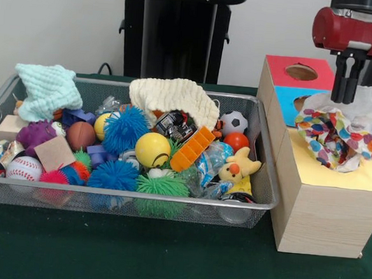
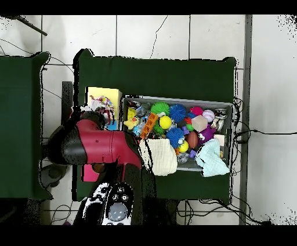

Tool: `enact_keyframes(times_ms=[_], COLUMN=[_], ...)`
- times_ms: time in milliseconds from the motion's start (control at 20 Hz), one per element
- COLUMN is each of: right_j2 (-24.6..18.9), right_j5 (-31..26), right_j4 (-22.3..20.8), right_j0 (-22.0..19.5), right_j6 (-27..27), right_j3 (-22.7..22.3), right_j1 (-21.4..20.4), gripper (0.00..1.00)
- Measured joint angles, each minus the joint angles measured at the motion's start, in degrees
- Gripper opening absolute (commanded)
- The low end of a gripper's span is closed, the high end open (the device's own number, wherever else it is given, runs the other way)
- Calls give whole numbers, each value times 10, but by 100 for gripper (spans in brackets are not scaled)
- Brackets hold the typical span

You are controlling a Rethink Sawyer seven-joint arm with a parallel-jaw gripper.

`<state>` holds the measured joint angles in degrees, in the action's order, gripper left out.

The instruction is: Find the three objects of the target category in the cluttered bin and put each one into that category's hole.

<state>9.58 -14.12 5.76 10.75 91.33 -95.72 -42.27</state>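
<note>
Sitting at left on the green desk (image 1: 165, 259): wire bin (image 1: 267, 183) crowded with toys, a mint cloth (image 1: 47, 90) at its far-left corner and a cream knitted cloth (image 1: 174, 96) draped along the back edge, both apparently waiting their turn. Standing at right: wooden sorting box (image 1: 321, 213). Hanging over its yellow top: hand (image 1: 343, 99), fingers clenched on nothing just above a polka-dot cloth (image 1: 336, 138), sagging onto the box. Judging one cloth nearly delivered, two remaining.

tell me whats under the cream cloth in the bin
Under the cream cloth's front edge a black packet and an orange grid piece poke out. Whatever lies further back under it is covered.
</note>
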Motion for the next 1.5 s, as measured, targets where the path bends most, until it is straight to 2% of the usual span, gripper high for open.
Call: enact_keyframes(times_ms=[1500], right_j2=[7], right_j5=[22], right_j4=[0], right_j0=[7], right_j6=[0], right_j3=[-21], right_j1=[35], gripper=[0])
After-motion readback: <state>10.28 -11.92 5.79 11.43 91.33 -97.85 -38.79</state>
